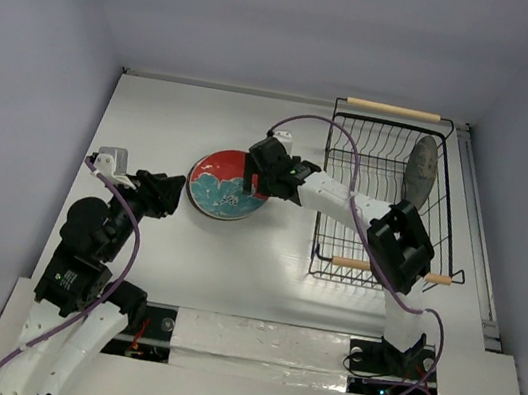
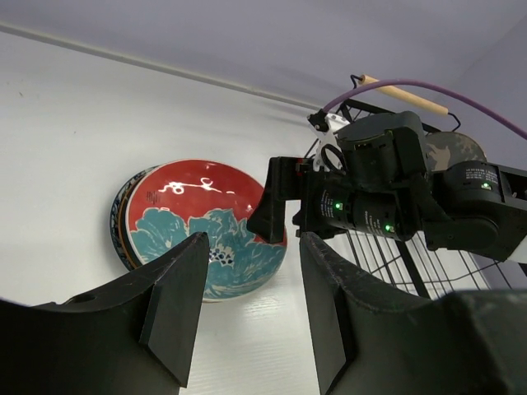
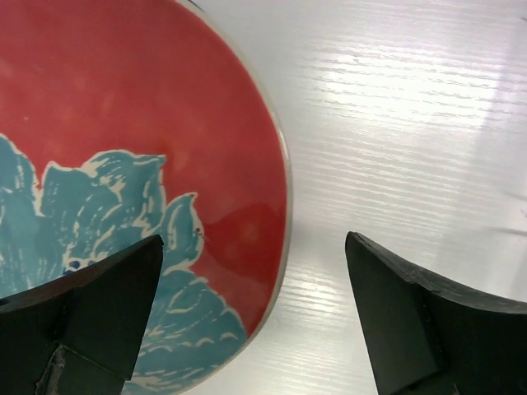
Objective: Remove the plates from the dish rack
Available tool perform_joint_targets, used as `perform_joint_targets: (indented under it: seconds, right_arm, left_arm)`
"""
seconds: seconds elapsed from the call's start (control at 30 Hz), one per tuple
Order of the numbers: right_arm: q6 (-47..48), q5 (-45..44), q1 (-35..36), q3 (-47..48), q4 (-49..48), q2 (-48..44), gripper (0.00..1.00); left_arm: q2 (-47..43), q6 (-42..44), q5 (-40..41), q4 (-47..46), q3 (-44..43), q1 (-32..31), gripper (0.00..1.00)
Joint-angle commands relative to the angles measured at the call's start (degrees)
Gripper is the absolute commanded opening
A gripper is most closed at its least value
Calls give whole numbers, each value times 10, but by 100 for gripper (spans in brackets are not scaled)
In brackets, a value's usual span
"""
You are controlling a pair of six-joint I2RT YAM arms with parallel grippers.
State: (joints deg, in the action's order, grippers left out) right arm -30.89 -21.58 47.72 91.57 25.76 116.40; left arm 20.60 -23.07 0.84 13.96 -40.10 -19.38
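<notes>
The red plate with a blue flower (image 1: 220, 185) lies flat on top of a stack on the white table, left of the dish rack (image 1: 337, 184). Rims of other plates show under it in the left wrist view (image 2: 122, 224). My right gripper (image 1: 249, 185) is open, just above the red plate's right edge (image 3: 276, 148), with one finger over the plate and one over the table (image 3: 255, 321). My left gripper (image 1: 174, 193) is open and empty, just left of the stack (image 2: 247, 317). The dark grey plate (image 1: 421, 170) stands on edge in the rack.
The black wire rack has wooden handles at the far end (image 1: 393, 109) and the near end (image 1: 349, 263). The right arm (image 1: 398, 242) reaches across the rack's left side. A purple cable (image 1: 345, 140) loops over the rack. Side walls close in the table.
</notes>
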Motion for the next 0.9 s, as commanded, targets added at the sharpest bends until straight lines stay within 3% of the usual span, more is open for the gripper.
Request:
perform_joint_targets:
  seconds: [0.0, 0.1, 0.17, 0.2, 0.3, 0.43, 0.53, 0.6, 0.7, 0.73, 0.83, 0.87]
  right_arm:
    - [11, -27, 0, 11, 12, -31, 97]
    - [13, -42, 0, 3, 0, -60, 88]
    - [22, -58, 0, -7, -19, -106, 54]
    - [30, -74, 0, -14, -24, -125, 26]
    - [53, -126, -7, -17, -26, -201, 0]
    - [83, -188, -48, -24, -4, -285, 0]
    - [90, -203, -139, -53, 25, -340, 0]
    - [91, -202, -217, -74, 42, -363, 0]
    - [103, -199, -281, -104, 61, -385, 29]
    - [109, -214, -307, -105, 68, -381, 47]
    - [130, -217, -352, -108, 82, -362, 69]
    - [138, -216, -364, -108, 83, -345, 71]
  left_arm:
    - [-6, 1, -5, -28, 0, 4, 45]
    - [-6, 1, -5, -28, 1, 4, 45]
    - [-8, 1, -5, -28, 0, 4, 45]
    - [-8, 2, -5, -28, 0, 4, 45]
    - [-12, 2, -5, -28, 1, 4, 45]
    - [-17, 2, -6, -28, 0, 4, 45]
    - [-27, 3, -6, -30, 0, 4, 36]
    - [-37, 3, -2, -29, -1, 4, 22]
    - [-47, 0, 14, -24, -2, -8, 9]
    - [-49, 1, 18, -22, -2, -14, 8]
    - [-54, 1, 16, -23, -2, -26, 8]
    - [-57, 1, 16, -22, -2, -26, 10]
